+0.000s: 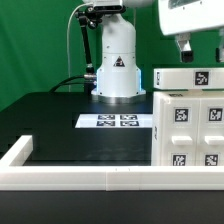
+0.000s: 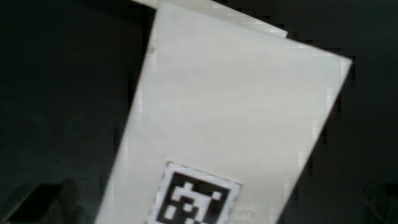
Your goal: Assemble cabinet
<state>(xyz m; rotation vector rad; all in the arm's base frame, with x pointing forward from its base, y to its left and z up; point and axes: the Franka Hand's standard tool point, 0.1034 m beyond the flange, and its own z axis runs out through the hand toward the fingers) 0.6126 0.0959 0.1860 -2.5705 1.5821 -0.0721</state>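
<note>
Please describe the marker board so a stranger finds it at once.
Look at the white robot base on the black table. The marker board lies in front of it. Unlike the boxy cabinet beside it, it is a thin flat strip.

green backdrop (image 1: pixel 40 40), black table (image 1: pixel 50 125), white border rail (image 1: pixel 70 178) in front
</note>
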